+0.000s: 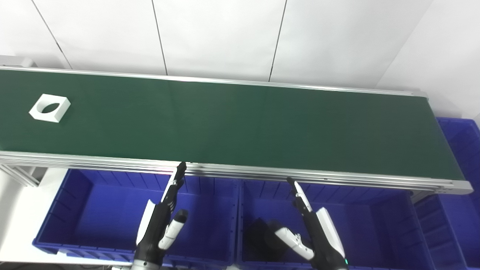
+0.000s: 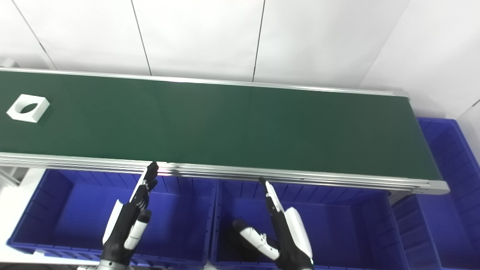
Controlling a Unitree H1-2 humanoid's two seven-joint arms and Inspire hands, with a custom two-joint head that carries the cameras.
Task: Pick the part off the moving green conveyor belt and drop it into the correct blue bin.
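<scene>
A white square part (image 1: 50, 108) with an oval hole lies on the green conveyor belt (image 1: 240, 123) at its far left. My left hand (image 1: 163, 217) hovers open above the left blue bin (image 1: 78, 213), fingers straight and pointing at the belt's near rail. Over the middle blue bin (image 1: 378, 225) my right hand (image 1: 313, 228) is open too, thumb spread to the left. Neither hand holds anything, and both are far to the right of the part.
A dark object (image 1: 258, 234) lies in the middle bin beneath my right thumb. A third blue bin (image 1: 461, 150) stands past the belt's right end. The aluminium rail (image 1: 262, 172) runs along the belt's near side. White wall panels rise behind.
</scene>
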